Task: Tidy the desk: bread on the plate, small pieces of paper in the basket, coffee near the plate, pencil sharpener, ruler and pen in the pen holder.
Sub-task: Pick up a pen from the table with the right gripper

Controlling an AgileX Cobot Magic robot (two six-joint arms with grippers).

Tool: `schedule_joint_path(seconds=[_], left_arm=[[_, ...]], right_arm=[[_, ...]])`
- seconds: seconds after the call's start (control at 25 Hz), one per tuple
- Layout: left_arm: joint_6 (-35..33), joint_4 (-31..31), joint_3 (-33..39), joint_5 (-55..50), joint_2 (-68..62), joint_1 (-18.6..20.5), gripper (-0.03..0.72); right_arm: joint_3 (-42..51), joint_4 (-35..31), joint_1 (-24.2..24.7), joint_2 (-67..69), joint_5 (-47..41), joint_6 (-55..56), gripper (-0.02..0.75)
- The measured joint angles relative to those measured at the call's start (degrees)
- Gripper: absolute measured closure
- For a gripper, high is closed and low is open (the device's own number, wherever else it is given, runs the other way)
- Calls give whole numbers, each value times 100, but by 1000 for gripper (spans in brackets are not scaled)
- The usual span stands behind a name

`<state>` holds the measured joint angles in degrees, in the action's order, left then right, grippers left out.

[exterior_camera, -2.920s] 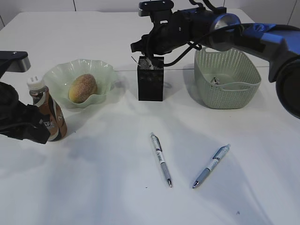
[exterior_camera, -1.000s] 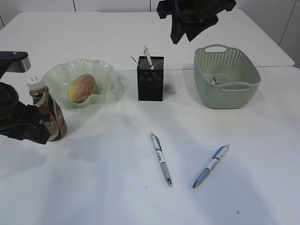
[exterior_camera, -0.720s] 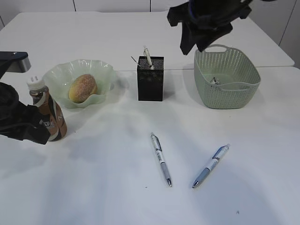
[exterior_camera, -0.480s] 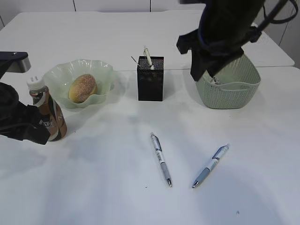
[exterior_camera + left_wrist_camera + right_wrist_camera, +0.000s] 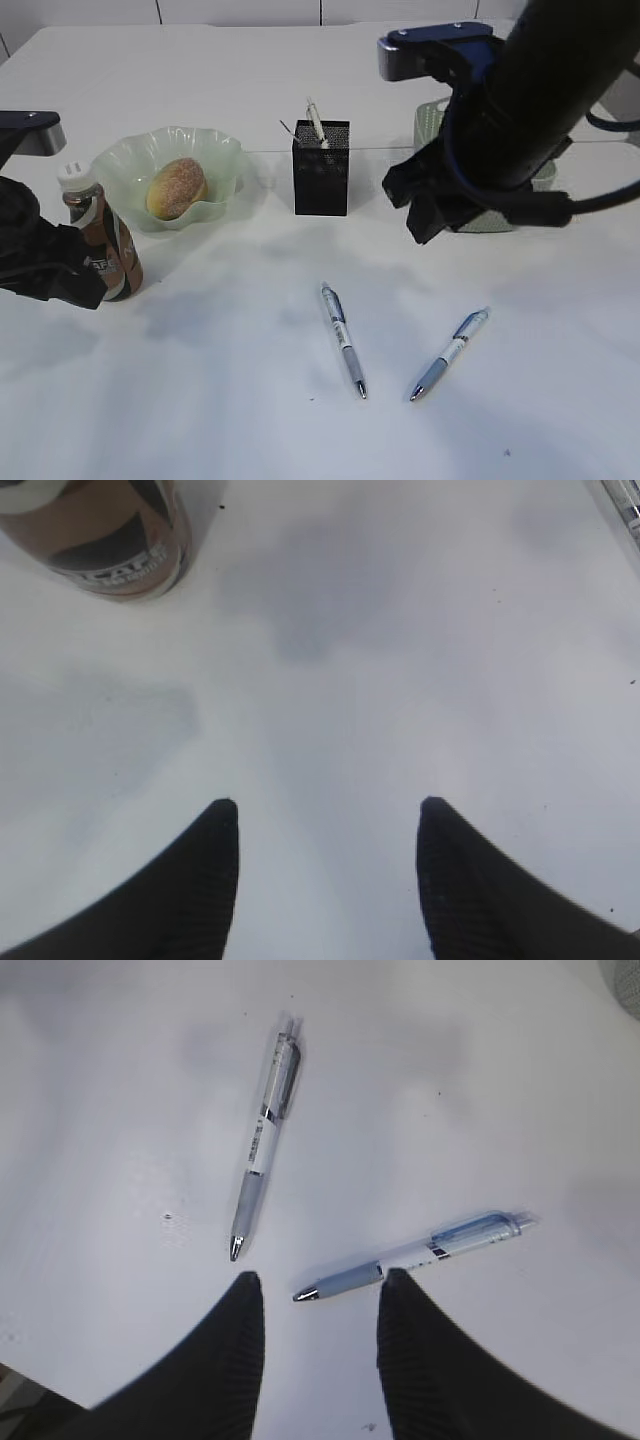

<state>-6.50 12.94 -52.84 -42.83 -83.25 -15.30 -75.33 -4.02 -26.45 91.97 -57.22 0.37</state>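
Two blue-and-white pens lie on the white desk, one at the middle and one to its right. My right gripper hangs open above them, and the tip of the right pen shows between its fingers; the other pen lies further off. The black mesh pen holder has a pale stick poking out. The bread sits in the ruffled plate. The coffee stands beside my open, empty left gripper. Ruler and pencil sharpener are out of view.
The sage-green basket stands at the back right, mostly hidden behind my right arm. The coffee fills the top left corner of the left wrist view. The desk's far edge runs behind the holder.
My right arm has swung from above the pen holder and basket forward over the pens, jaws open throughout. The left arm and everything on the desk stayed still.
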Motion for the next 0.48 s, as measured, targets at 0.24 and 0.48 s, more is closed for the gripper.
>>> schedule_joint_path(seconds=[0.24,0.48], left_arm=[[0,0,0,0,0,0,288],[0,0,0,0,0,0,288]], right_arm=[[566,-168,-3,-114,376,42,424],[517,-226,-13,-45,389,197,424]])
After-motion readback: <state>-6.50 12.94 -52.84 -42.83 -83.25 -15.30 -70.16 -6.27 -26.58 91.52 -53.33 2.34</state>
